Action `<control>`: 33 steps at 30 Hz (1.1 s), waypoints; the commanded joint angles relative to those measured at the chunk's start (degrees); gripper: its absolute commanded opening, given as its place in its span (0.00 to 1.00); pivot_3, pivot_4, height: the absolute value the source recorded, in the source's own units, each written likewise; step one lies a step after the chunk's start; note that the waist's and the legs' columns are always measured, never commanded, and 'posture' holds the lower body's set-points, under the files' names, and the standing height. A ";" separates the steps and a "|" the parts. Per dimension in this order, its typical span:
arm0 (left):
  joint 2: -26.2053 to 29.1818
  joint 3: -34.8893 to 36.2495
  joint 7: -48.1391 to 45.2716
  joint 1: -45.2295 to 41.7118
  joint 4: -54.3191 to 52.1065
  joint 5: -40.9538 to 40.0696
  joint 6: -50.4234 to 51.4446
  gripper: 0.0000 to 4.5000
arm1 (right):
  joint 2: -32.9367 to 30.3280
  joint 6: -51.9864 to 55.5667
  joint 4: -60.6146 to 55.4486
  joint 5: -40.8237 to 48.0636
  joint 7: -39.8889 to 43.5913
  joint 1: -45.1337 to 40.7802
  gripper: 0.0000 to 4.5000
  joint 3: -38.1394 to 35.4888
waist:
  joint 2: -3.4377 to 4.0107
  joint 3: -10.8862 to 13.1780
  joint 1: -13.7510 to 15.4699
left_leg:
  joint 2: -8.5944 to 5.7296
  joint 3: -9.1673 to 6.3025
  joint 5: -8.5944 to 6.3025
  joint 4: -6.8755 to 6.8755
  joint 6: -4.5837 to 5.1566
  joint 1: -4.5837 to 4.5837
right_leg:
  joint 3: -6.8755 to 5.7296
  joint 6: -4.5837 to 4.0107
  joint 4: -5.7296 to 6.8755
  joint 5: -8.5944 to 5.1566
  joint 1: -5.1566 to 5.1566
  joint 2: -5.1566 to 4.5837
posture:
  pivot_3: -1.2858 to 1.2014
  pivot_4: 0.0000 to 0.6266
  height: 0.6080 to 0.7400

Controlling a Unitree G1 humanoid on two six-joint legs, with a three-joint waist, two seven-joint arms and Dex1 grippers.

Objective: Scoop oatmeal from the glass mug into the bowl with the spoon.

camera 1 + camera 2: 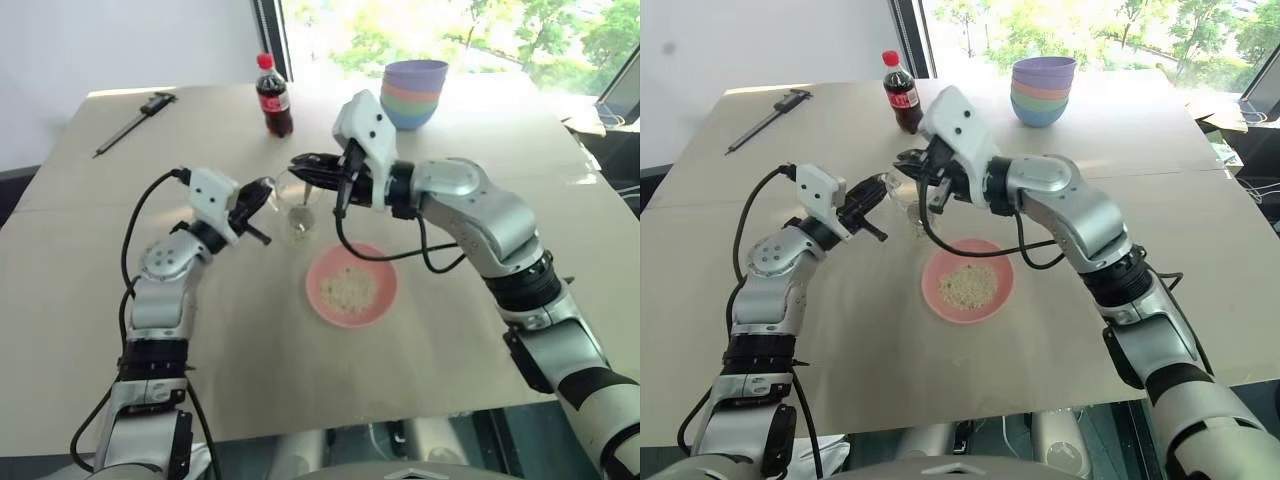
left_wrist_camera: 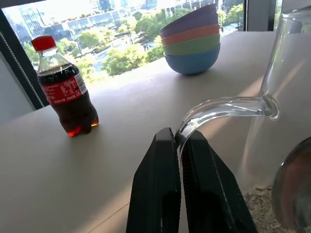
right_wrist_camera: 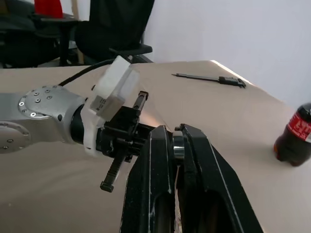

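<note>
I see my left gripper [image 2: 179, 145] clamped on the glass mug [image 1: 301, 218]'s handle at mid-table. My right gripper [image 1: 303, 166] pinches the spoon [image 1: 305, 196] above its rim. The pink bowl [image 1: 351, 285] with oatmeal [image 1: 347, 288] sits just beside, bare table around it.

pink bowl [image 1: 351, 287] w/ pale beige oatmeal [image 1: 347, 288] inside. glass mug [image 2: 286, 104] clear, colourless. spoon [image 2: 295, 190] shiny silver. cola bottle [image 2: 65, 91]: dark brown liquid, red cap, red label w/ white lettering. stacked bowls [image 2: 192, 40]: purple on top, then orange, green, blue at bottom. table [image 1: 250, 330] plain light tan. pen-like tool [image 1: 134, 120] black. both grippers' fingers [image 2: 163, 194] black; arms silver-grey w/ white housings, black cables.
</note>
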 commanded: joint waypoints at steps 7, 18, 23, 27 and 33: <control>-0.79 -0.09 1.34 -1.28 -3.89 0.54 -0.95 0.00 | 3.38 -1.19 0.29 -3.63 3.01 2.10 0.00 0.44 | 0.00 0.00 0.02 | -0.01 -0.03 0.00 0.00 0.00 -0.01 | -0.01 0.00 -0.01 0.00 0.00 -0.01 | 0.52 0.24 1.00; 0.38 -0.30 -1.54 -0.35 -5.97 -0.01 3.15 0.00 | 3.61 -8.76 2.32 -9.10 5.52 0.94 0.00 -1.15 | 0.00 0.00 -0.01 | -0.02 -0.04 0.01 0.01 -0.02 0.01 | -0.02 0.00 0.02 0.00 0.00 0.00 | 0.52 0.24 1.00; 0.41 -0.23 -1.53 -0.49 -6.04 0.43 2.51 0.00 | 2.85 -5.11 2.39 -9.35 6.71 3.09 0.00 -0.02 | 0.00 0.00 -0.01 | -0.02 -0.05 0.01 0.01 -0.02 0.01 | -0.02 0.00 0.01 0.00 0.00 0.00 | 0.52 0.24 1.00; 0.50 -0.35 -1.42 -0.68 -5.89 1.15 1.68 0.00 | 3.93 6.87 -0.06 -4.38 5.64 4.59 0.00 -1.93 | 0.00 0.00 0.03 | -0.02 -0.06 0.01 0.01 -0.02 -0.01 | -0.03 0.00 0.01 0.00 0.01 -0.02 | 0.52 0.24 1.00; 0.21 -0.32 -1.15 -0.80 -5.27 2.28 0.63 0.00 | 6.55 22.04 -1.25 1.79 1.29 3.51 0.00 -8.33 | 0.00 0.00 0.08 | -0.02 -0.09 0.01 0.02 -0.02 -0.01 | -0.05 0.00 0.04 0.00 0.01 -0.03 | 0.52 0.24 1.00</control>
